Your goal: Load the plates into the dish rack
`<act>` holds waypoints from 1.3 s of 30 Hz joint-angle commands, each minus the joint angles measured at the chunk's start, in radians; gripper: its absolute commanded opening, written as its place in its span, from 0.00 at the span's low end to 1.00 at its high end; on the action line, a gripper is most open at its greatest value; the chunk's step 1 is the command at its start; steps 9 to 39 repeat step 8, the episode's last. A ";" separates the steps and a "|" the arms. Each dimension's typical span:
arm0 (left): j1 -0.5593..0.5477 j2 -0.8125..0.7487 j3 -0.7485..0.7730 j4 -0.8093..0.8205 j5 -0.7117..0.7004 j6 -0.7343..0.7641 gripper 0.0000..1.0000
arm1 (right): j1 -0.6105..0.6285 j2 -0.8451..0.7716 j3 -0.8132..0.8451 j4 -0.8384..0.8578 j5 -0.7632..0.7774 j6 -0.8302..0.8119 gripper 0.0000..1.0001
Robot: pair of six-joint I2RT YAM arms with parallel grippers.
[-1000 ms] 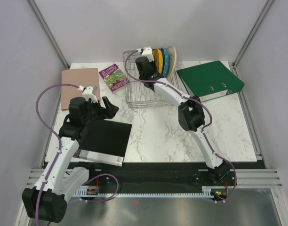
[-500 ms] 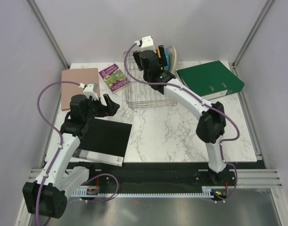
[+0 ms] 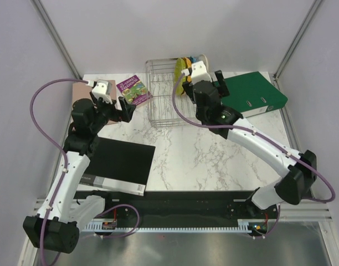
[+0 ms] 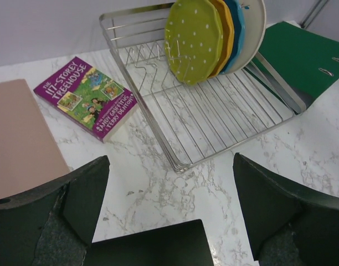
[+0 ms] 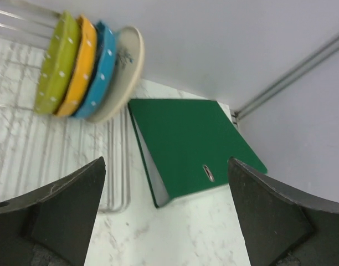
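The silver wire dish rack (image 3: 163, 100) (image 4: 214, 116) stands at the back of the table. Green (image 4: 194, 39), orange (image 4: 222, 30), blue (image 4: 236, 25) and cream (image 4: 253, 25) plates stand on edge in a row at its right end, also seen in the right wrist view (image 5: 81, 66). My right gripper (image 3: 205, 83) (image 5: 167, 163) hovers open and empty just right of the rack, above the table near the green binder. Left of the rack, my left gripper (image 3: 115, 104) (image 4: 170, 166) is open and empty above the marble.
A green binder (image 3: 247, 94) (image 5: 191, 144) lies right of the rack. A purple book (image 3: 133, 90) (image 4: 86, 97) and a tan board (image 3: 89, 100) lie to its left. A black folder (image 3: 122, 163) lies at the front left, below the left gripper.
My right gripper has opened and drawn back from the plates to the right of the rack; the green plate now stands free in the rack. The left arm swung toward the back.
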 commanded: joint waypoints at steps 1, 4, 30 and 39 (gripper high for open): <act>0.004 0.014 0.075 0.009 -0.013 0.122 1.00 | 0.001 -0.171 -0.170 -0.015 0.099 -0.061 0.98; 0.004 0.016 0.096 -0.017 -0.013 0.148 1.00 | -0.002 -0.245 -0.257 -0.022 0.111 -0.073 0.98; 0.004 0.002 0.111 -0.051 -0.011 0.163 1.00 | -0.028 -0.294 -0.304 -0.074 0.099 -0.024 0.98; 0.004 0.002 0.111 -0.051 -0.011 0.163 1.00 | -0.028 -0.294 -0.304 -0.074 0.099 -0.024 0.98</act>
